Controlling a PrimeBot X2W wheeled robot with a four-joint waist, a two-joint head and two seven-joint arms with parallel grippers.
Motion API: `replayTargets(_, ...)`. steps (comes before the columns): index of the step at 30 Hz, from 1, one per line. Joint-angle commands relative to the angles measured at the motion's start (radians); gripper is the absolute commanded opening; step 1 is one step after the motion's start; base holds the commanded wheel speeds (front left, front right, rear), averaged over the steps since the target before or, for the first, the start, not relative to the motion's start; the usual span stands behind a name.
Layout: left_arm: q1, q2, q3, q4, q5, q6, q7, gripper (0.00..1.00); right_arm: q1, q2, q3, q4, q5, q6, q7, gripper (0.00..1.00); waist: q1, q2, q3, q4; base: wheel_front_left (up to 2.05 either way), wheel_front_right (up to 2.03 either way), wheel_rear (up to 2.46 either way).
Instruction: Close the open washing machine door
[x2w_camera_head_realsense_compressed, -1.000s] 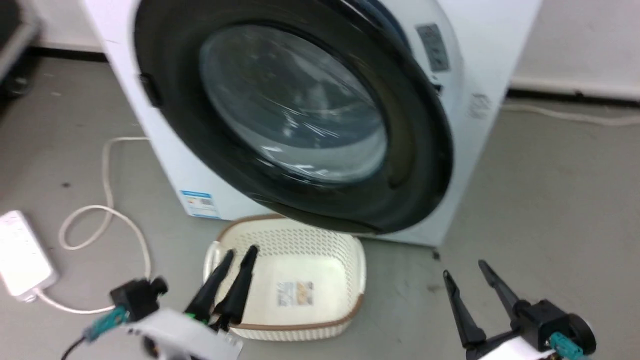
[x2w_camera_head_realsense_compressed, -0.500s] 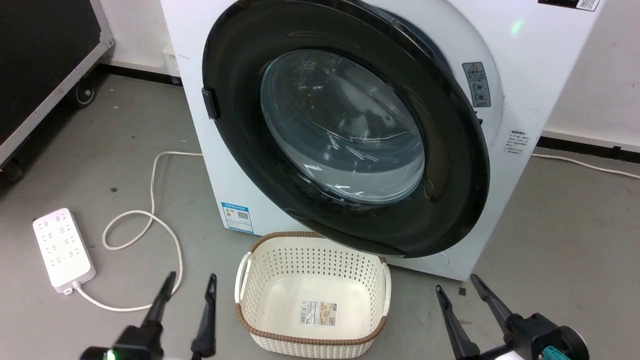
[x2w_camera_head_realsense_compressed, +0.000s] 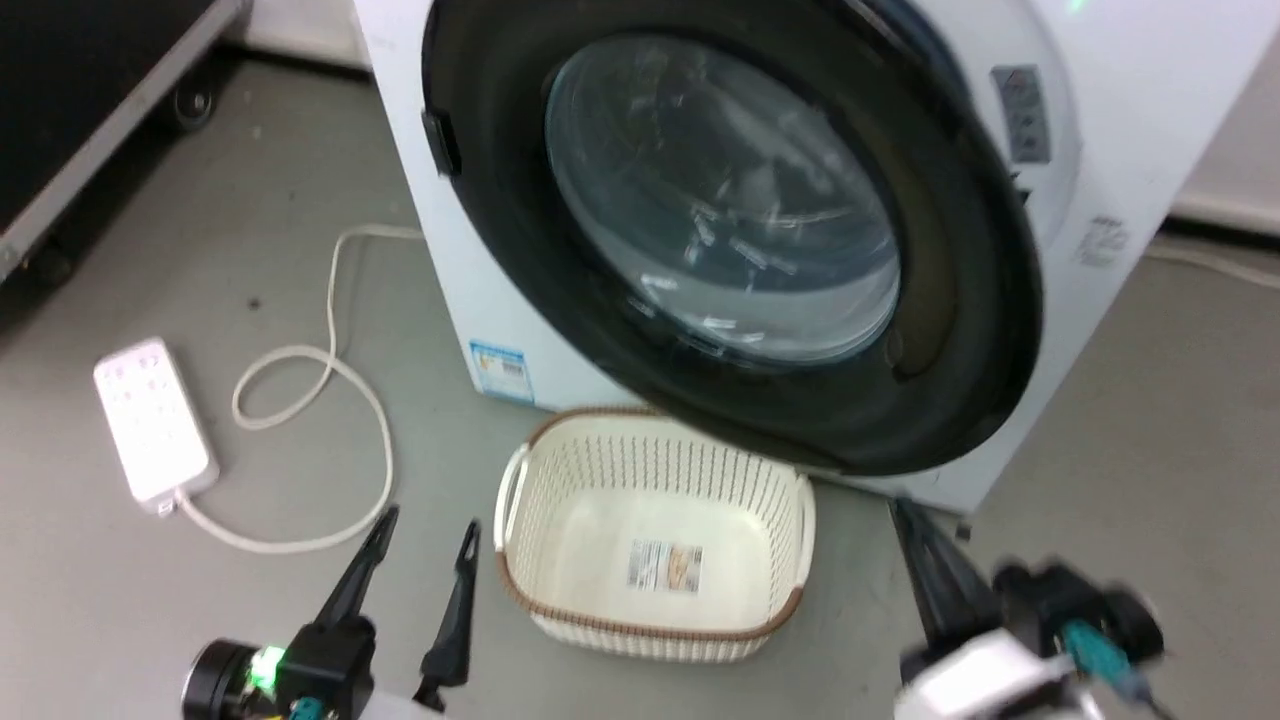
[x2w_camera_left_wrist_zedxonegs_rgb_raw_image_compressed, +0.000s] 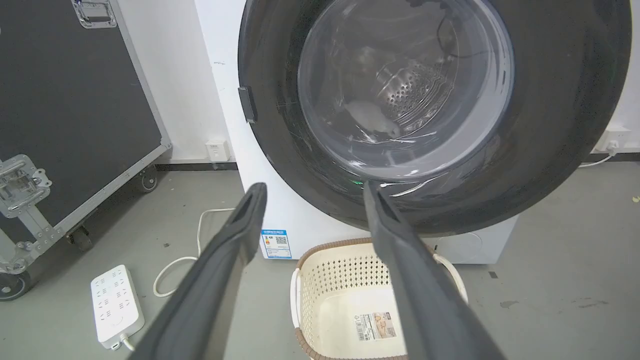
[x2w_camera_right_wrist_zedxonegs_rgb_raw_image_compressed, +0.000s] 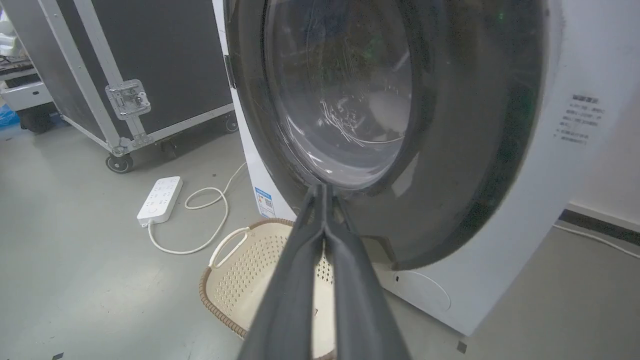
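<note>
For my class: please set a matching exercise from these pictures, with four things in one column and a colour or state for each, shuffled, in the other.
Column one:
1 washing machine door
2 basket
3 left hand
4 right hand

Column two:
A fingers pressed together
B glossy black rim
C fingers spread apart
D cream, perforated walls

Pairs: 1-B, 2-D, 3-C, 4-A

Bright, even room light falls from above, and shadows are soft. The deepest shadow lies under the black case, at 10 o'clock. The head view is motion-smeared throughout, worst on the right end effector (x2w_camera_head_realsense_compressed: 912, 525) at 5 o'clock. Both wrist views are sharp but bow at the edges. White glare streaks cross the door glass.
</note>
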Motion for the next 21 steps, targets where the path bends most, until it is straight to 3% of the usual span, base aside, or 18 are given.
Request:
replayTargets(1,-0.015,-0.008,0.000,-0.005,0.004,-0.005,-0.004,1.00,-0.034,-0.001,0.005,-0.007,-0.010,0.001,0.007,0.00,-0.0001,-0.0001,0.055,0.020,0.00,0.00,0.00)
replayTargets(4,-0.035,-0.029,-0.008,-0.002,0.013,-0.028,-0.004,1.00,-0.128,-0.023,0.021,0.018,-0.020,0.001,0.048,0.00,-0.0001,-0.0001,0.111,0.024,0.00,0.00,0.00)
replayTargets(13,-0.121,-0.084,0.000,-0.001,0.034,-0.059,-0.004,1.00,-0.411,-0.172,0.055,0.107,0.020,0.001,0.140,0.00,-0.0001,-0.0001,0.231,0.040,0.00,0.00,0.00)
replayTargets(21,-0.164,-0.107,0.019,-0.008,0.042,-0.080,-0.004,1.00,-0.581,-0.250,-0.034,0.214,0.091,0.001,0.199,0.00,-0.0001,-0.0001,0.276,0.056,0.00,0.00,0.00)
